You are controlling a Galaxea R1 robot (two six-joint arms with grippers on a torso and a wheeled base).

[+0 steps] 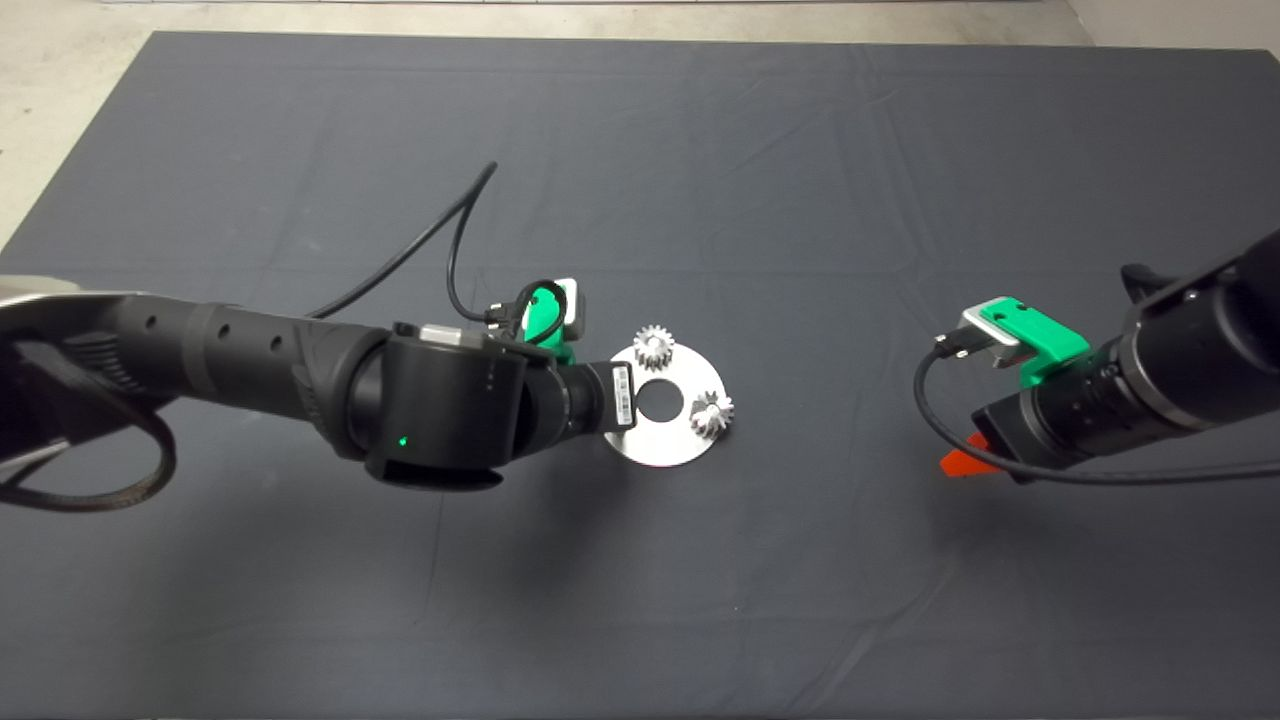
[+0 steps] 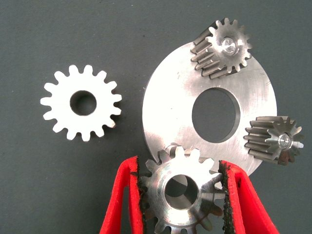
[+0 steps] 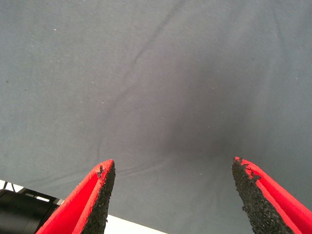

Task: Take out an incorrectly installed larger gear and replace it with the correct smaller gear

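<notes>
While the left gripper is clenched on the smaller gear, its red fingers pinch the teeth from both sides right at the near rim of the round metal plate. Two matching gears stand farther round that plate's edge, beyond its centre hole. Off the plate, well apart, the larger gear lies flat on the dark mat. Far to the right, the right gripper hangs released over bare mat
</notes>
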